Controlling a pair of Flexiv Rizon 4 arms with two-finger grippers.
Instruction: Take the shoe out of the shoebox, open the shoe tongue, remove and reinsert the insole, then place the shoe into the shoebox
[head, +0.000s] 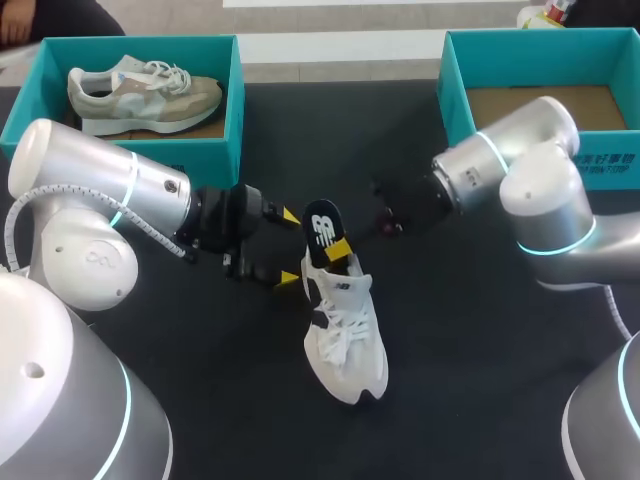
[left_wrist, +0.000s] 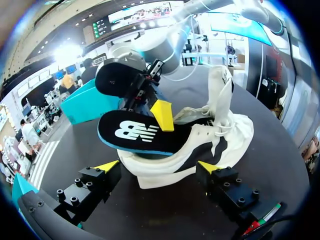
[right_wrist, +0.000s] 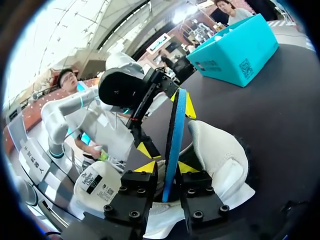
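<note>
Two end effectors work at one white sneaker (head: 345, 335), which lies on the dark tabletop (head: 470, 380) between the two teal shoeboxes and outside both. The right end effector (right_wrist: 167, 167) is closed narrowly on the black insole (head: 322, 228), a yellow tip pressed to each face. It holds the insole tilted up out of the shoe's opening, with the far end down inside. The left end effector (left_wrist: 158, 167) is spread wide just beside the rear part of the shoe. Both fingers stand to the left of the shoe, and neither visibly touches it, so the shoe appears unrestrained.

That is the main risk. Any pull or push on the insole would pass straight into a loose shoe, which could slide, tip onto its side or lift with the insole. If the insole is being fed back in, its hidden front end may catch and fold under the tongue or laces. The thin pinch could also slip and let the insole pivot.

The left shoebox (head: 232, 90) holds a beige sneaker (head: 140, 92). The right shoebox (head: 455, 80) shows only its cardboard floor.
</note>
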